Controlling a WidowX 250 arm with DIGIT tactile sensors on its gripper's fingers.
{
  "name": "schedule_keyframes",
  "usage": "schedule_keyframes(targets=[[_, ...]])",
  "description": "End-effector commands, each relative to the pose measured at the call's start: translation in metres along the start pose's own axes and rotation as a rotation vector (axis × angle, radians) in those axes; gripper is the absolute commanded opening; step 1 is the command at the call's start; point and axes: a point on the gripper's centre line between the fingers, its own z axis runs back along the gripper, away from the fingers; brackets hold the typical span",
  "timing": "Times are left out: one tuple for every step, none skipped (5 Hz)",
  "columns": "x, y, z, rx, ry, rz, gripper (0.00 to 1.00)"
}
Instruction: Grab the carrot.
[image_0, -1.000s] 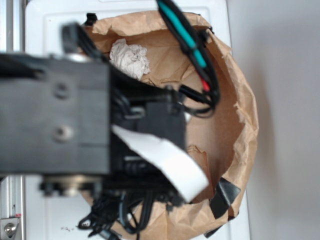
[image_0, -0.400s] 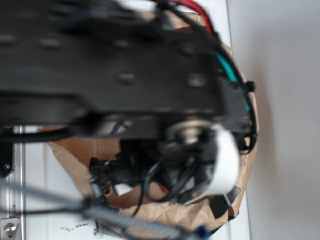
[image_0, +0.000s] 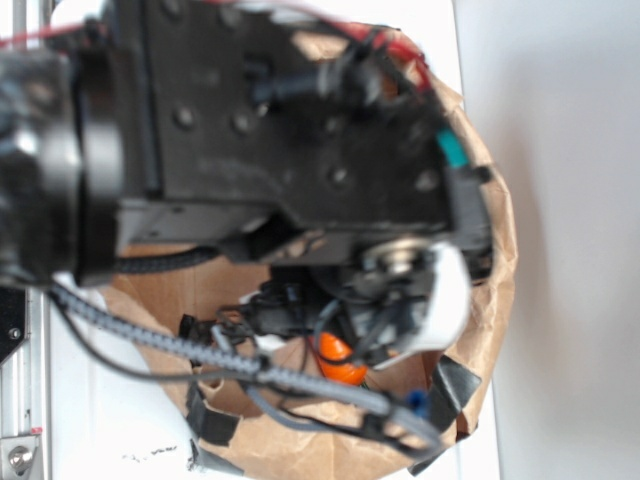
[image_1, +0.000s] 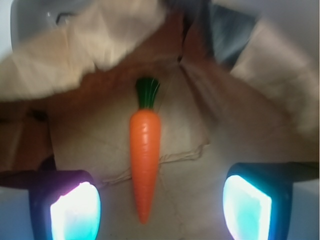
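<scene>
The carrot (image_1: 145, 150) lies flat on brown paper in the wrist view, green stem end far from me, pointed tip toward me. My gripper (image_1: 160, 210) is open. Its two glowing fingertips (image_1: 75, 212) stand wide apart on either side of the carrot's tip, touching nothing. From the exterior view only a small orange patch of the carrot (image_0: 337, 358) shows under the arm, and the arm hides the gripper itself.
A crumpled brown paper bag (image_0: 490, 270) with a raised rim surrounds the carrot on the white table (image_0: 100, 440). The black arm and its cables (image_0: 200, 350) cover most of the bag. Black tape (image_0: 455, 385) sits on the rim's lower right.
The arm has swung across the exterior view and lowered over the bag. The off-white paper ball seen earlier is now covered, and the carrot's orange patch has come into sight.
</scene>
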Motion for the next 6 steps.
schedule_keyframes(targets=[[0.028,-0.026,-0.006,0.014,-0.045,-0.110,1.00],[0.036,-0.037,-0.012,-0.012,-0.065,-0.127,1.00],[0.045,-0.044,-0.019,-0.042,-0.084,-0.128,1.00],[0.042,-0.054,-0.018,-0.060,-0.130,-0.065,1.00],[0.037,-0.057,-0.012,-0.062,-0.100,-0.010,1.00],[0.037,-0.057,-0.012,-0.062,-0.100,-0.010,1.00]])
